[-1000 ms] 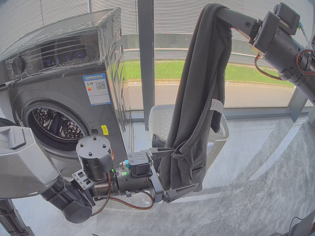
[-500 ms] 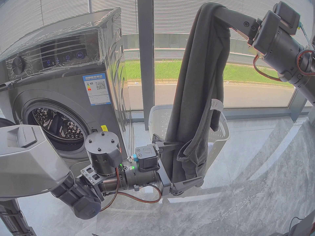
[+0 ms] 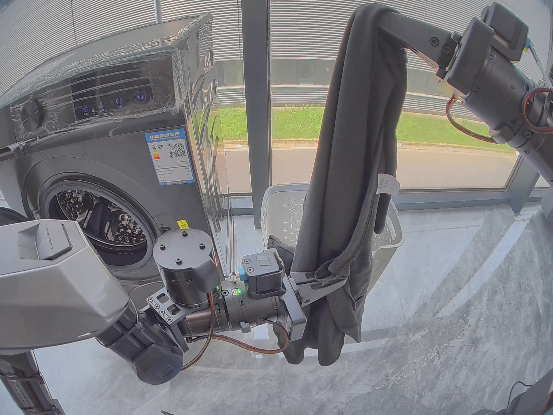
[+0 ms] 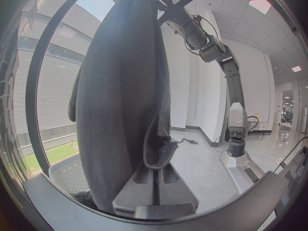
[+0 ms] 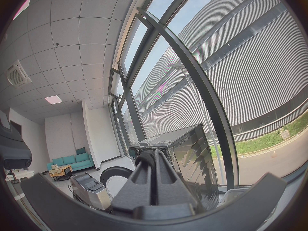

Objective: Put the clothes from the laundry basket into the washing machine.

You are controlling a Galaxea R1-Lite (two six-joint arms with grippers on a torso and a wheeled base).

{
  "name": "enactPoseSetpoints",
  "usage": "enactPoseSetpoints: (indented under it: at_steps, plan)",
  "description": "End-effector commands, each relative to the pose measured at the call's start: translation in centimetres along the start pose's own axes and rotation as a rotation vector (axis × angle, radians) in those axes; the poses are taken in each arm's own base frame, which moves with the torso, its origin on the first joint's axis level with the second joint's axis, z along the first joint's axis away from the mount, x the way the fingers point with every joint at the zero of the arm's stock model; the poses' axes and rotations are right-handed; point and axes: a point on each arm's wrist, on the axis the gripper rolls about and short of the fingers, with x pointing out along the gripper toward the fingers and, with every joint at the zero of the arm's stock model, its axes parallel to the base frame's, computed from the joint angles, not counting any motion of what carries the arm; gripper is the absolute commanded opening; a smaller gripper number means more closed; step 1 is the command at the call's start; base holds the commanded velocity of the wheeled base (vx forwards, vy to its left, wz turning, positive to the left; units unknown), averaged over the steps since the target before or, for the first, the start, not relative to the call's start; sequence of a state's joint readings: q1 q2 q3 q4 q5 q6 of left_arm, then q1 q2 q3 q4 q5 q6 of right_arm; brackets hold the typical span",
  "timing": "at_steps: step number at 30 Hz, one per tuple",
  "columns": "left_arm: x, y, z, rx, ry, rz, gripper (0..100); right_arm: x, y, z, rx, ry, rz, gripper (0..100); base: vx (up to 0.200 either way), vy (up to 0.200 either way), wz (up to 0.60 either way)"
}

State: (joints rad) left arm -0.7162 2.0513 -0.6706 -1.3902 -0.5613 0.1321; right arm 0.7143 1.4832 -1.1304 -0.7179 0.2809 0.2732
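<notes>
- One dark grey garment [image 3: 351, 162] hung long and limp at centre frame.
- Its top was clamped tight in the right gripper [image 3: 387, 21], upper right; the left gripper [image 3: 322, 283], lower centre, had closed on a low fold.
- Behind it, the basket [image 3: 282, 208] held more dark cloth [image 3: 277, 248]; the washer [image 3: 115, 145] stood at left with its drum [image 3: 98, 217] open.

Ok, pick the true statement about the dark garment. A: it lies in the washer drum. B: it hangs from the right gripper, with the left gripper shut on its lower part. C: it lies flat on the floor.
B: the dark garment hangs from the raised right gripper, and the left gripper is shut on its lower part.
</notes>
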Motion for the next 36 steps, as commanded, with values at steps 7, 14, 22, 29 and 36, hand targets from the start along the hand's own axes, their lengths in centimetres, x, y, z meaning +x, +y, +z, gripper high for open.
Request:
enactPoseSetpoints:
  at_steps: [7,14,22,29,36]
  plan:
    - [-3.1,-1.1,5.9,0.081,-0.137,0.021,0,-2.0,-3.7,-1.7,-0.036,0.063,-0.172,0,0.000,0.000,0.00]
    - [-8.7,-4.1,8.8,0.077,-0.175,0.043,0,-4.1,-5.9,-2.8,-0.079,0.113,-0.282,0,0.000,0.000,0.00]
    - [-12.4,-3.3,11.1,0.113,-0.200,0.194,0,-6.6,-6.8,-3.0,-0.090,0.126,-0.383,0,0.000,0.000,0.00]
    - [-12.4,-1.5,13.0,0.153,-0.240,0.268,0,-10.2,-4.4,-6.8,-0.053,0.269,-0.309,0,0.000,0.000,0.00]
    - [-11.6,-1.0,14.1,0.146,-0.240,0.289,0,-12.5,-2.6,-8.5,-0.029,0.333,-0.224,0,0.000,0.000,0.00]
